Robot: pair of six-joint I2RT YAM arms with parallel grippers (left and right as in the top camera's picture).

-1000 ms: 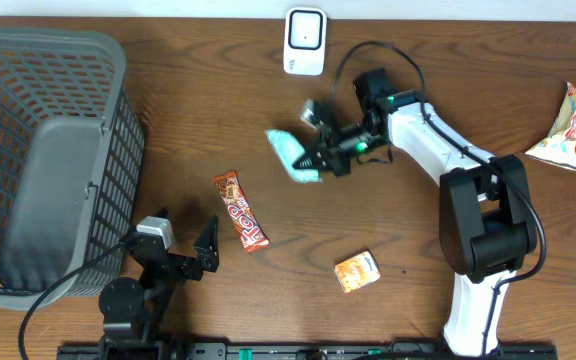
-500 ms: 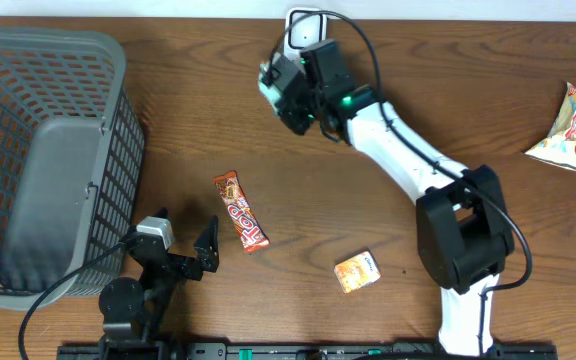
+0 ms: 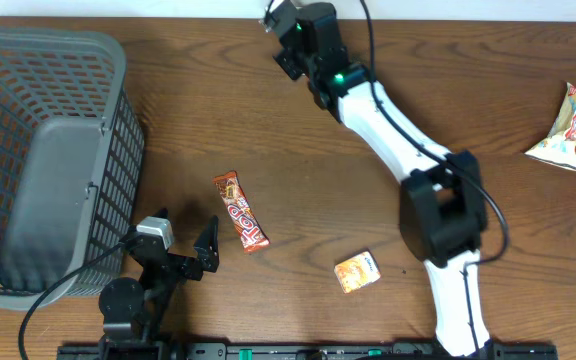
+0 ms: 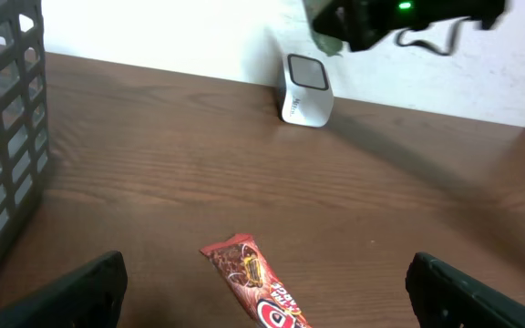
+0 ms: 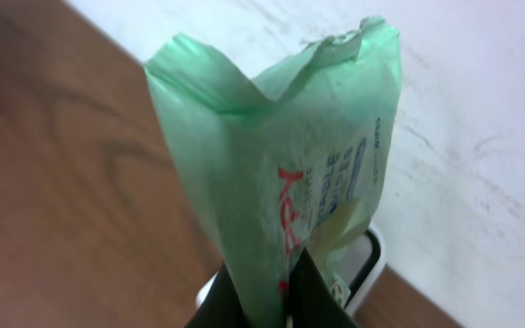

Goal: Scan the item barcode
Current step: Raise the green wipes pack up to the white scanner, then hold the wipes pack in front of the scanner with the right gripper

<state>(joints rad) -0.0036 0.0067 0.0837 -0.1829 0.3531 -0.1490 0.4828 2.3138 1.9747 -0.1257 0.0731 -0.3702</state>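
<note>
**Almost there, but the read can yet fail**

Overhead, your right end effector (image 3: pixel 282 24) is stretched to the far edge of the tabletop (image 3: pixel 218 120). It covers the spot where the scanner (image 4: pixel 306 89) stands, so this view does not show you the aim. Only a pale corner of the pouch (image 5: pixel 290 155) peeks out past the fingers. The left end effector (image 3: pixel 185 228) rests near you with its fingers wide apart and nothing between them. The bar (image 3: pixel 240 212) lies just beside it and the basket (image 3: pixel 118 120) is to its left.

From the left wrist you see the scanner upright by the wall. The pouch hangs above it and, as far as I can tell, clear of it.

From the right wrist, the fingers are clamped together on the pouch's lower edge. The thin green film stands up creased above them, and the scanner's rim shows just behind.

The risks:
- No view shows a barcode, so it may face away from the scanner's window and give no read.
- The film is limp and wrinkled, and a fold across the code would spoil the scan.
- The grip bites only a narrow edge, so a quick turn could let the pouch slip.
- With the arm at full reach, a careless drop could knock the scanner over.
</note>
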